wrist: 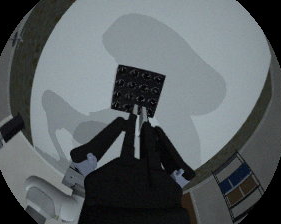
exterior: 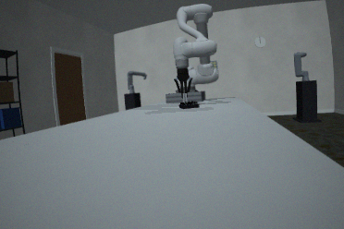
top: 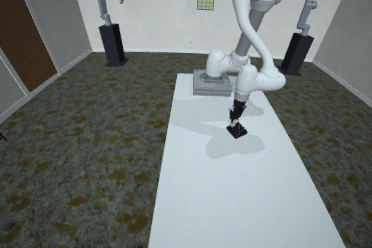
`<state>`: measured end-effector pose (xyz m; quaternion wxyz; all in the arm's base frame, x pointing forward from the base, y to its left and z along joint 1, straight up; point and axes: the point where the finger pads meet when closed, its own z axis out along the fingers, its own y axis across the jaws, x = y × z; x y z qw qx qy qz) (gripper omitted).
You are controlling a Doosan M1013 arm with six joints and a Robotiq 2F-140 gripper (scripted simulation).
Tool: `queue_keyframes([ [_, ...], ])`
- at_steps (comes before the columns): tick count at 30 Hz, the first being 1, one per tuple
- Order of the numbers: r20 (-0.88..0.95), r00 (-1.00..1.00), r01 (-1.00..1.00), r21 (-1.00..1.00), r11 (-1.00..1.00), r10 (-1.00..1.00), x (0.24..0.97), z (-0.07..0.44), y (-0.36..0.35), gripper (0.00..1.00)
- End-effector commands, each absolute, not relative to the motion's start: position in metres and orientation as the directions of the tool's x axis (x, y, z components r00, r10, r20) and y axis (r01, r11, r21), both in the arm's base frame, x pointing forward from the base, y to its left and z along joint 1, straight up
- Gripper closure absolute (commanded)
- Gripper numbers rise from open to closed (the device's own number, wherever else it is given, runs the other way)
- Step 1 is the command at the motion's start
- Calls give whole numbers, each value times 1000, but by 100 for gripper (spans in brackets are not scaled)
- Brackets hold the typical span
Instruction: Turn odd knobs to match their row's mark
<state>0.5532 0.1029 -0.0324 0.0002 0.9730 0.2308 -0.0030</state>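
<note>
The black knob box stands on the white table and looks slightly turned in the wrist view. Its four rows of small dark knobs show there with short pale lines. Names, marks and exact pointing directions are too small to read, and I cannot make out the socket. My gripper points down, its fingertips at the box's row nearest the gripper body. The fingers are nearly together and look shut on a knob, the third from the left there, mostly hidden by the fingertips.
The arm's grey base stands at the table's far end, behind the box. Two dark pedestals with small arms stand on the floor beyond the table. Shadows of the arm fall across the table around the box.
</note>
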Motion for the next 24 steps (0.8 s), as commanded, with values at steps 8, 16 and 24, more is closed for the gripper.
queue_keyframes([
  [8,-6,893,449,-1,-893,449,553,-32,103,95],
  [16,-6,893,449,-1,-893,449,553,-32,103,88],
  [24,-6,893,449,-1,-893,449,553,-32,103,88],
])
